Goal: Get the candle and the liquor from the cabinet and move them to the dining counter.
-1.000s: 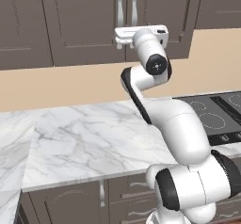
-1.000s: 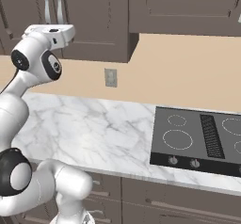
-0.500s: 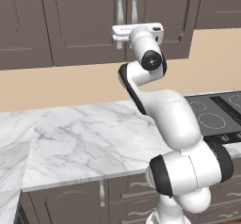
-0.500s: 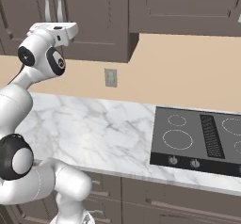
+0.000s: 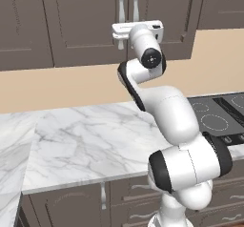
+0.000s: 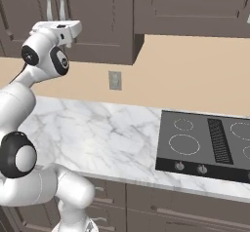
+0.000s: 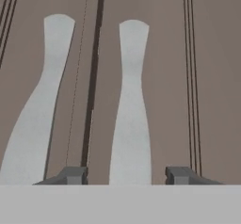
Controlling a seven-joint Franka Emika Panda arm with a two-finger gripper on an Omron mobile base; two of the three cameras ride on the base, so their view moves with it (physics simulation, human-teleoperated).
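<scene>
The cabinet (image 5: 81, 25) is a dark brown wall unit, and its two panelled doors are closed. Two long curved silver handles (image 7: 56, 100) run side by side along the door seam. My gripper (image 7: 127, 176) is raised to the doors, level with the handles' lower ends. Its fingertips (image 7: 73, 175) stand on either side of the right handle (image 7: 132, 105), with a small gap on each side. The white hand (image 5: 137, 29) is pressed up close to the handles (image 6: 62, 4). The candle and the liquor are hidden. The dining counter is out of view.
Below the cabinet runs a plain white marble worktop (image 5: 86, 140). A black cooktop (image 6: 205, 145) is set into it on the right. A wall socket (image 6: 115, 80) sits on the beige backsplash. Low dark cupboards (image 6: 171, 211) line the front under the worktop.
The jaws have narrowed around the right handle. The arm has reached slightly forward and up, bringing the hand closer to the doors.
</scene>
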